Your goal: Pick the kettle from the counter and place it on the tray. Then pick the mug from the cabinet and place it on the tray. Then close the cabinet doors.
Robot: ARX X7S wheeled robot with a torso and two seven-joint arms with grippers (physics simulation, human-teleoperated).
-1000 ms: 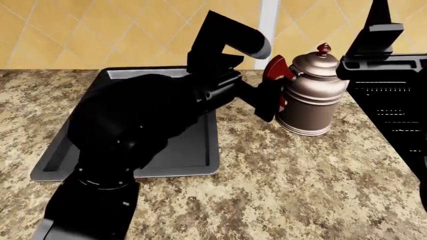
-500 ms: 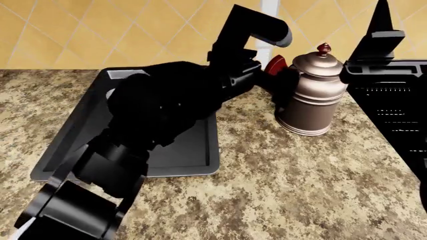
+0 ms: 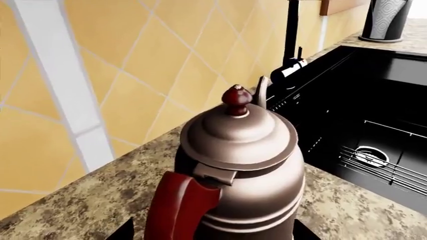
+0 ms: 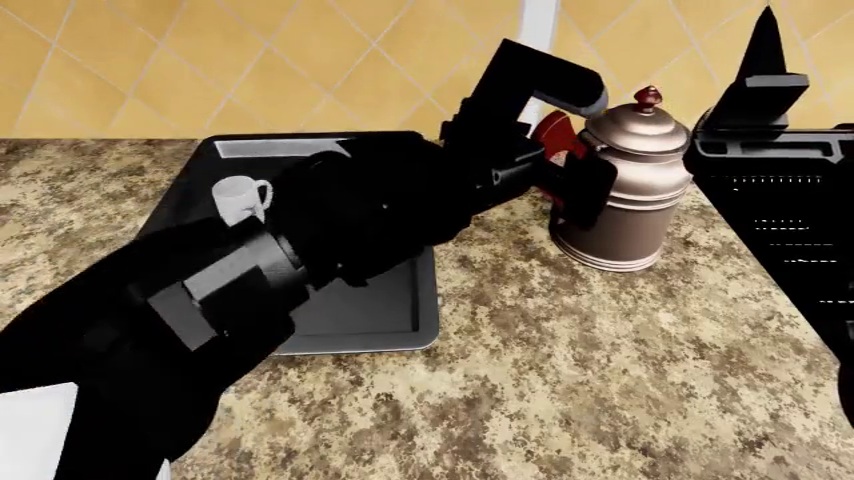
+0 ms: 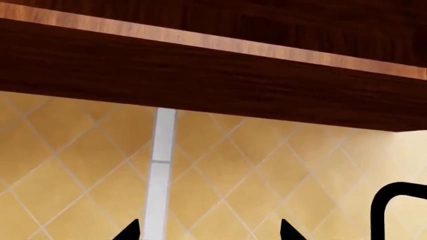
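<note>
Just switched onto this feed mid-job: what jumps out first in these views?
The copper kettle stands on the granite counter beside the sink, and the left gripper reaches its dark red handle. Left of it lies the dark grey tray, with a small white mug already on it.

Kettle [image 4: 623, 190] wedged between left arm [image 4: 400, 200], sink [image 4: 787, 230].
</note>
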